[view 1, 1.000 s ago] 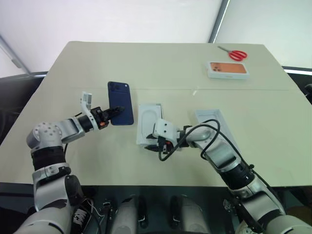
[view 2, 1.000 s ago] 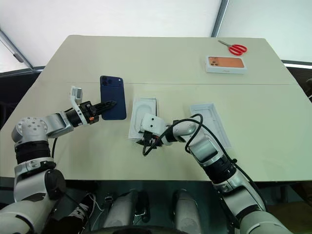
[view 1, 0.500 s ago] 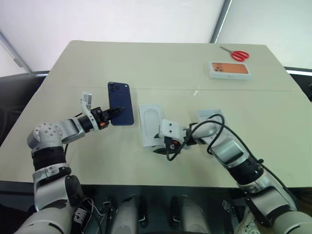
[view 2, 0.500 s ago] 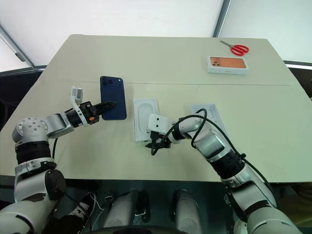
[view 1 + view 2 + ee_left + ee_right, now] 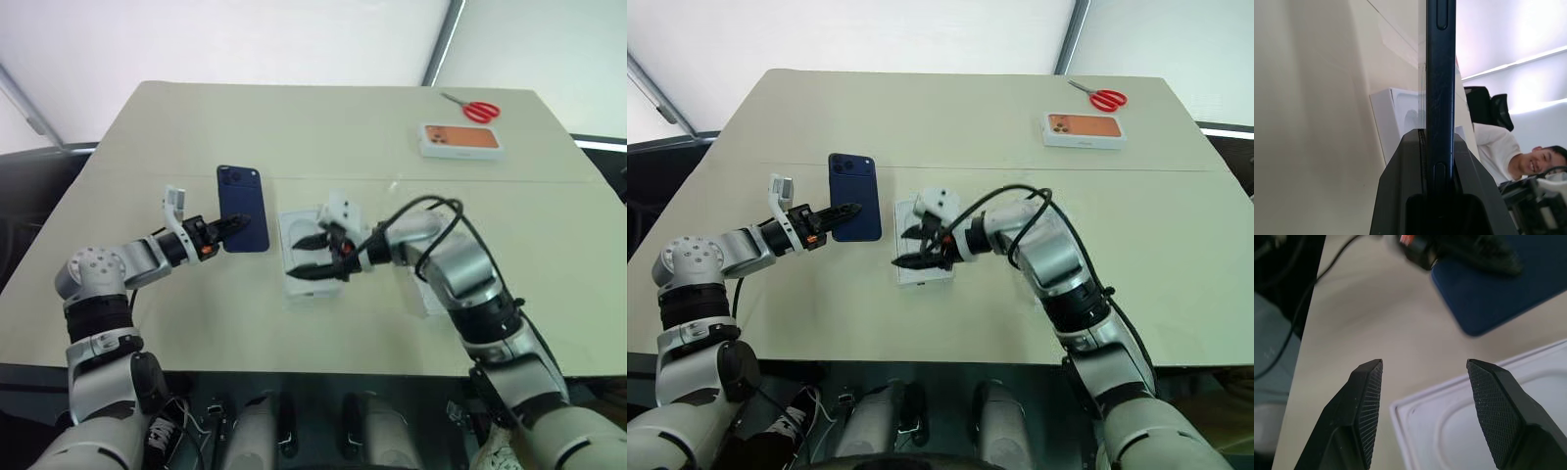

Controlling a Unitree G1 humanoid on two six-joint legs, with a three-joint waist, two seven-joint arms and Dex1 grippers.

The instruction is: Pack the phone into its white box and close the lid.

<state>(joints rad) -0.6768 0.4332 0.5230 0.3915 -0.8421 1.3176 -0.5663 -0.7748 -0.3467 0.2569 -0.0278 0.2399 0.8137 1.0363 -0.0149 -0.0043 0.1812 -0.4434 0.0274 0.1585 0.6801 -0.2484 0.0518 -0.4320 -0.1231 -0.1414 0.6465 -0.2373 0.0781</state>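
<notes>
Phone point(image 5: 242, 207), slim dark navy, clamped in left hand point(image 5: 227, 226); right hand point(image 5: 914, 247) apart above white insert point(image 5: 918, 262).

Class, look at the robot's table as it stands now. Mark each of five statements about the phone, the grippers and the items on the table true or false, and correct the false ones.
1. The left gripper is shut on the phone. True.
2. The phone already lies inside the white box. False: it is gripped, beside the box with the insert.
3. The right gripper has its fingers apart above a corner of the insert. True.
4. The red scissors lie at the table's near edge. False: they lie at the far right corner.
5. The box picturing an orange phone sits beside the scissors. True.
</notes>
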